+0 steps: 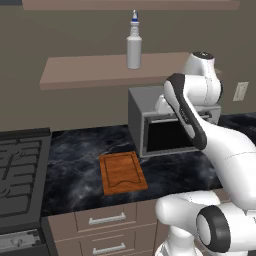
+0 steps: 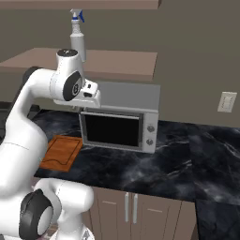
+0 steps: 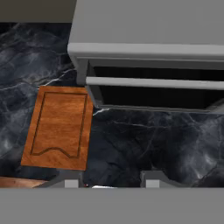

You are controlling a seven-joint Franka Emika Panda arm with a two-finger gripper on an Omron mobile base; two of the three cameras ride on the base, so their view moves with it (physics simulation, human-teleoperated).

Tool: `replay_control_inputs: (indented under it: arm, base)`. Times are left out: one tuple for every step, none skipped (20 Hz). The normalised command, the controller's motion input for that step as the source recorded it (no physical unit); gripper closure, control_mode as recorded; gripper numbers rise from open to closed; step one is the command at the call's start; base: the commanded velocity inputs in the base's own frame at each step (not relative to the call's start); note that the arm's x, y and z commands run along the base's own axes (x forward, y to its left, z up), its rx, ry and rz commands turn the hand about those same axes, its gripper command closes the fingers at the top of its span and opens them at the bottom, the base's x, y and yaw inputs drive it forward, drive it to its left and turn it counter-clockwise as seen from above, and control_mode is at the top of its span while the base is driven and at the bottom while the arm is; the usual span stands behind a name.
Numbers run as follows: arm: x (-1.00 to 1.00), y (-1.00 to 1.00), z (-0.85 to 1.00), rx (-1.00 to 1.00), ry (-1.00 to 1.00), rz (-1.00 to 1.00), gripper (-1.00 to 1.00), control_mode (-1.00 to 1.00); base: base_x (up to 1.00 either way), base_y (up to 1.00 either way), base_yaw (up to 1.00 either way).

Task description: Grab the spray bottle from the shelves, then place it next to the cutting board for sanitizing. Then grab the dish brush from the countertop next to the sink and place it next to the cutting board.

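Note:
The spray bottle (image 1: 133, 46) (image 2: 77, 40) stands upright on the lower of the brown shelves (image 1: 90, 71) (image 2: 117, 63), above the microwave. Left of the microwave, the cutting board (image 1: 122, 172) (image 2: 60, 151) (image 3: 59, 127) lies flat on the black countertop (image 1: 75, 155) (image 3: 144, 140). My gripper (image 3: 111, 181) hangs open above the countertop in front of the microwave, well below the bottle and to the right of the board. Its fingertips (image 3: 72, 181) have nothing between them. The dish brush and the sink are out of view.
A grey microwave (image 1: 160, 127) (image 2: 119, 124) (image 3: 148, 43) stands on the counter under the shelf. A black stove (image 1: 20, 165) sits at the left. A second shelf (image 1: 130, 4) runs just above the bottle's nozzle. A wall outlet (image 2: 227, 101) is at the right.

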Motion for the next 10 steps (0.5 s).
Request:
replay_control_inputs:
  arm:
    - [-0.04, 0.00, 0.00, 0.00, 0.00, 0.00, -1.00, -1.00]
    - [-0.08, 0.00, 0.00, 0.00, 0.00, 0.00, -1.00, -1.00]
    - [-0.08, 0.00, 0.00, 0.00, 0.00, 0.00, -1.00, -1.00]
    - [-0.26, 0.06, 0.00, 0.00, 0.00, 0.00, -1.00, -1.00]
    - [-0.49, 0.21, 0.00, -0.05, -0.15, 0.02, -1.00, -1.00]
    - [-0.70, 0.36, 0.00, -0.09, -0.26, 0.05, -1.00, -1.00]
    - [-0.73, 0.49, 0.00, -0.04, -0.20, 0.08, -1.00, -1.00]
    - [-0.61, 0.38, 0.00, 0.00, -0.10, 0.07, -1.00, -1.00]
    - [-0.63, 0.37, 0.00, 0.00, -0.18, 0.02, -1.00, -1.00]
    - [-0.74, 0.35, 0.04, -0.03, -0.29, 0.00, -1.00, -1.00]
  base:
    - [0.00, 0.00, 0.00]
    - [0.00, 0.00, 0.00]
    - [0.00, 0.00, 0.00]
    - [0.00, 0.00, 0.00]
    - [0.00, 0.00, 0.00]
    - [0.00, 0.00, 0.00]
    - [0.00, 0.00, 0.00]
    - [0.00, 0.00, 0.00]
    - [0.00, 0.00, 0.00]
    - [0.00, 0.00, 0.00]
